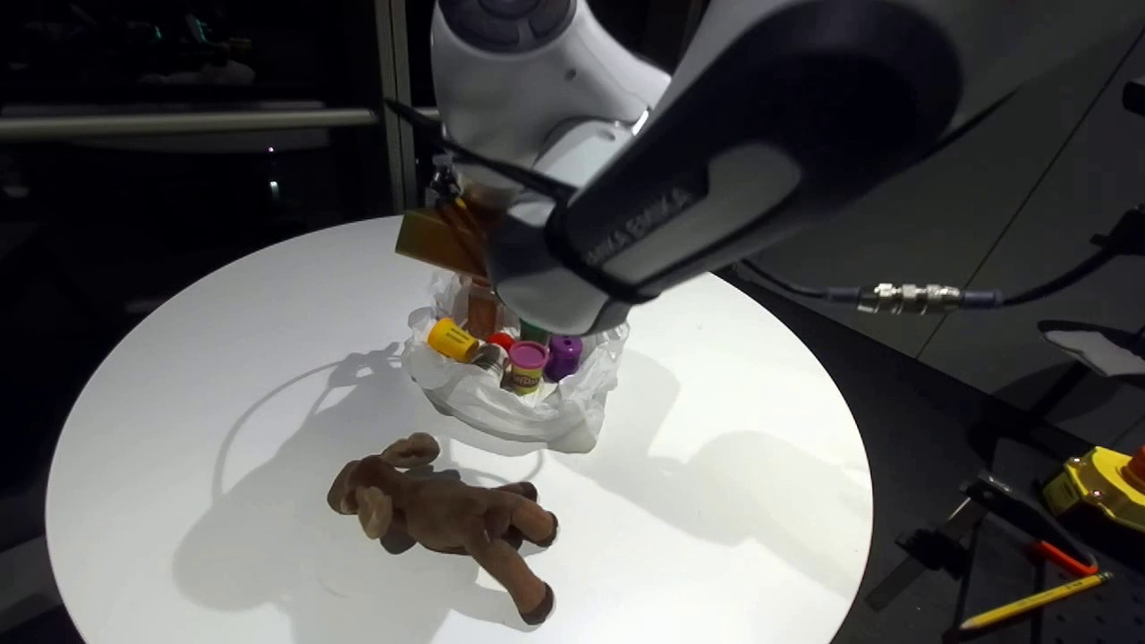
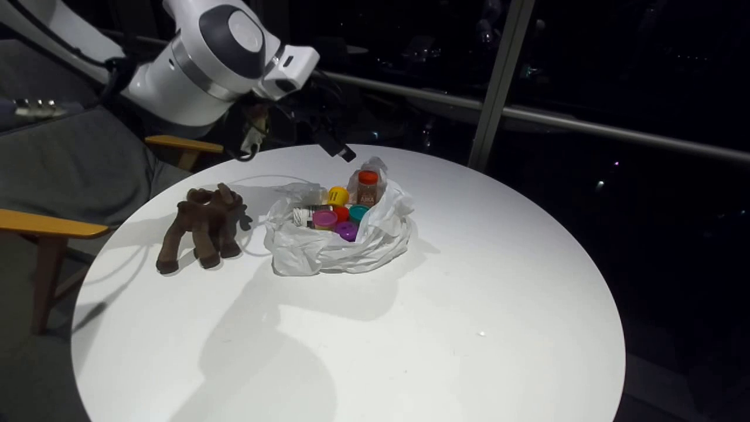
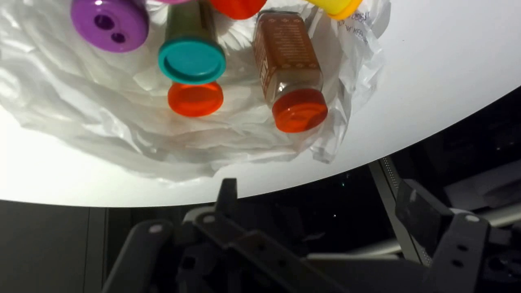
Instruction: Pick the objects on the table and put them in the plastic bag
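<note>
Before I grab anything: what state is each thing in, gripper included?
Gripper: open, nothing visibly held
Plastic bag: mouth open
Spice jar: capped
Teal-lidded tub: closed
Pink-lidded Play-Doh tub: closed, upright
Yellow tub: tilted
Purple sharpener: holes facing up
White bottle: on its side
Red disc: loose or capping something, can't tell
Other red piece: partly hidden
Stuffed animal: outside the bag, lying on its side

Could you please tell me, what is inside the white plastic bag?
The white plastic bag holds a red-capped jar, yellow tub, pink-lidded tub, teal-lidded tub, purple object with two holes, red object, orange disc and whitish cylinder. Anything beneath them is covered.
</note>
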You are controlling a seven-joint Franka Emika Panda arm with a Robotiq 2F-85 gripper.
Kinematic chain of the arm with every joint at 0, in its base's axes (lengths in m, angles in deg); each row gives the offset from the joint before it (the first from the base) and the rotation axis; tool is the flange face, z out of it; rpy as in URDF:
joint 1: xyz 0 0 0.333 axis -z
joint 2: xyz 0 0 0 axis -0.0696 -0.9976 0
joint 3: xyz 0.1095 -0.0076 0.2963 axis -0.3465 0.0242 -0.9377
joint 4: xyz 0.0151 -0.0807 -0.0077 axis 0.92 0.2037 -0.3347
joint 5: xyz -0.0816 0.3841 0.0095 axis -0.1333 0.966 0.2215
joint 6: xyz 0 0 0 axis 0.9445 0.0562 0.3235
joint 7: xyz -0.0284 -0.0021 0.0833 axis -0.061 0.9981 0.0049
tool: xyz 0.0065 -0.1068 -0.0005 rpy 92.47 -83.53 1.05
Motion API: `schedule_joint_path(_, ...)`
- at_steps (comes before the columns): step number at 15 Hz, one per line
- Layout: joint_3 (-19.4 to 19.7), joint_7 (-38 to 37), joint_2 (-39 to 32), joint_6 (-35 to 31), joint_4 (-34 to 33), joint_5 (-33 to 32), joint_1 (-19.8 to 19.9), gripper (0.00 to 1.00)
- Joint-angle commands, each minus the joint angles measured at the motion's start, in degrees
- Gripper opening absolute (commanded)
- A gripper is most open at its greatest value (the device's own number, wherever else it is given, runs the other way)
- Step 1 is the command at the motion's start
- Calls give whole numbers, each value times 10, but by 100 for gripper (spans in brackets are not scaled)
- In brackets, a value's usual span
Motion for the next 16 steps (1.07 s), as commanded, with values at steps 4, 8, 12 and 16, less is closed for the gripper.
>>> schedule_joint_path(4,-19,259,232,138,66,-15,5,100)
schedule_joint_path(8,-80,352,342,160,102,-48,60,100)
schedule_joint_path(12,-234,421,395,159,132,-37,181,100)
schedule_joint_path(16,-407,487,399,184,146,4,296,100)
